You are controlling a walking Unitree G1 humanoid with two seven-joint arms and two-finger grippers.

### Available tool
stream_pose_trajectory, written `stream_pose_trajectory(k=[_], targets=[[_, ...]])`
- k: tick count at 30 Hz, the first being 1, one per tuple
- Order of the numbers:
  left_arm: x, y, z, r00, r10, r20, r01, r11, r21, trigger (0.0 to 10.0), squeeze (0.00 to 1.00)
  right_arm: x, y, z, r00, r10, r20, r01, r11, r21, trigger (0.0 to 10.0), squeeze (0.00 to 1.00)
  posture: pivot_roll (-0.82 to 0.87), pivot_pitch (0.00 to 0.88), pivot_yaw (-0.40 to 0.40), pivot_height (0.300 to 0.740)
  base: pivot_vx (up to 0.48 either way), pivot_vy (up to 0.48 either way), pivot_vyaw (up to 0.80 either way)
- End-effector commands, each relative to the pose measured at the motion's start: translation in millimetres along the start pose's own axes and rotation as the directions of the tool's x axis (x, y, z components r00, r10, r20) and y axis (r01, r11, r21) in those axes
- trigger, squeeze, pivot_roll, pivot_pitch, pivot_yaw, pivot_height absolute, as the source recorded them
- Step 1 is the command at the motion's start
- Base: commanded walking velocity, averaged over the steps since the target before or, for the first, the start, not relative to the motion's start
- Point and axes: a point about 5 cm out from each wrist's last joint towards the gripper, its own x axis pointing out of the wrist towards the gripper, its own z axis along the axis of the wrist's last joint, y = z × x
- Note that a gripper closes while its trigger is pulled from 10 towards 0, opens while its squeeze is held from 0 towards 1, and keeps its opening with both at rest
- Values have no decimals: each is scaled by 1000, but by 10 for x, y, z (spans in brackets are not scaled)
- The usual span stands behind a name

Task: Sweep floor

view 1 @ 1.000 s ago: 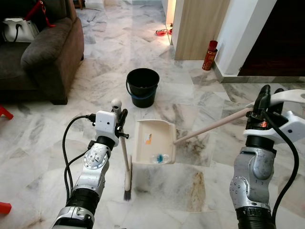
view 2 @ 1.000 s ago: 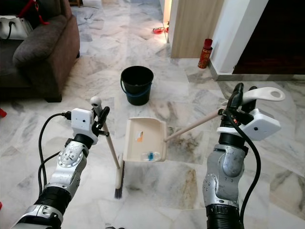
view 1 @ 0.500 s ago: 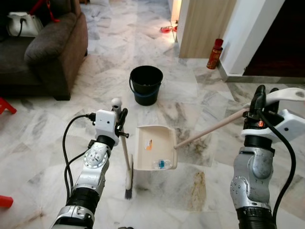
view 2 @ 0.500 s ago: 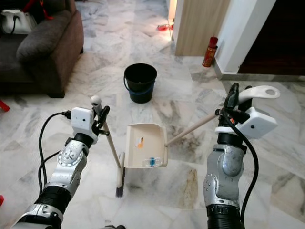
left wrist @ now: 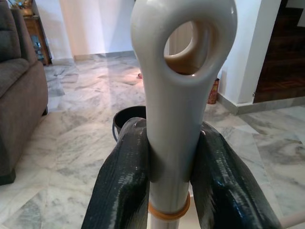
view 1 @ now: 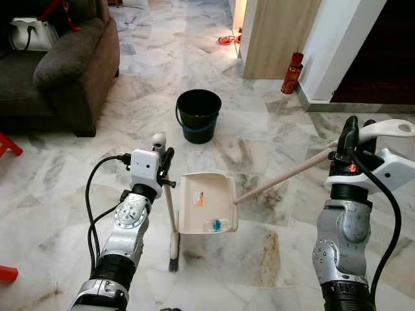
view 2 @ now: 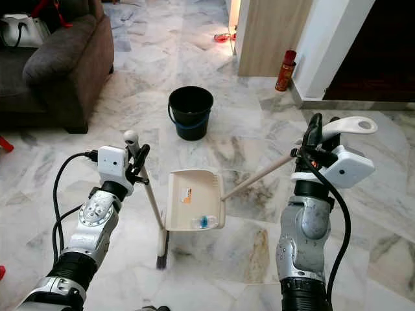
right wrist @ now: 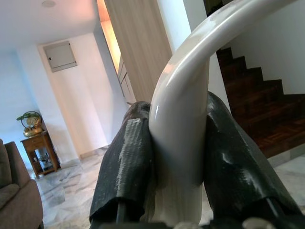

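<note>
My left gripper (view 1: 165, 157) is shut on the cream handle of a small broom (view 1: 171, 217), which stands upright with its dark bristles (view 1: 173, 263) on the marble floor. My right gripper (view 1: 354, 133) is shut on the white grip of a long-handled dustpan (view 1: 206, 203). The cream pan is lifted and tilted just right of the broom, with a clear blue-capped bottle (view 1: 216, 225) lying in it and a small orange-and-white label stuck to the pan. In the left wrist view both fingers (left wrist: 121, 191) clamp the broom handle (left wrist: 176, 95). The right wrist view has the fingers (right wrist: 126, 167) around the dustpan grip (right wrist: 183, 129).
A black bucket (view 1: 198, 115) stands on the floor ahead, beyond the pan. A brown sofa (view 1: 61, 71) is at the far left. A wooden panel (view 1: 279, 35), a red spray can (view 1: 293, 72) and a white wall corner lie at the far right. A red item (view 1: 6, 274) sits at my lower left.
The camera has shifted slightly. The dustpan has swung a little to the left, closer to the broom, and the bottle now lies at the pan's near edge.
</note>
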Motion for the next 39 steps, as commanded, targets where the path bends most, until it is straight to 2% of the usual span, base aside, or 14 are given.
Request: stream_pose_trajectory(k=[1,10,30,33,39], targets=[[44,-7,67,1000,-6,26,5,1000,13,10000,0,43,7,123,998,-10,67,8,1000,29,10000,0,71,107,-21,740,259,0,0],[46,-4,68,1000,-7,27,6,1000,17,10000,0,40,-9,106,999,-2,47,3,1000,-2,10000,0,72,99,-21,740,260,0,0],[44,-3,65,1000,1,27,-2,1000,14,10000,0,43,4,116,998,-3,56,1,999,36,10000,0,78,98,-27,740,287,0,0],[47,-3,67,1000,1,28,-1,1000,14,10000,0,56,29,110,999,16,47,-17,1000,15,10000,0,80,96,-27,740,295,0,0],[50,-3,68,1000,0,29,0,1000,12,10000,0,57,37,107,999,20,47,-21,1000,19,10000,0,80,95,-28,740,296,0,420]])
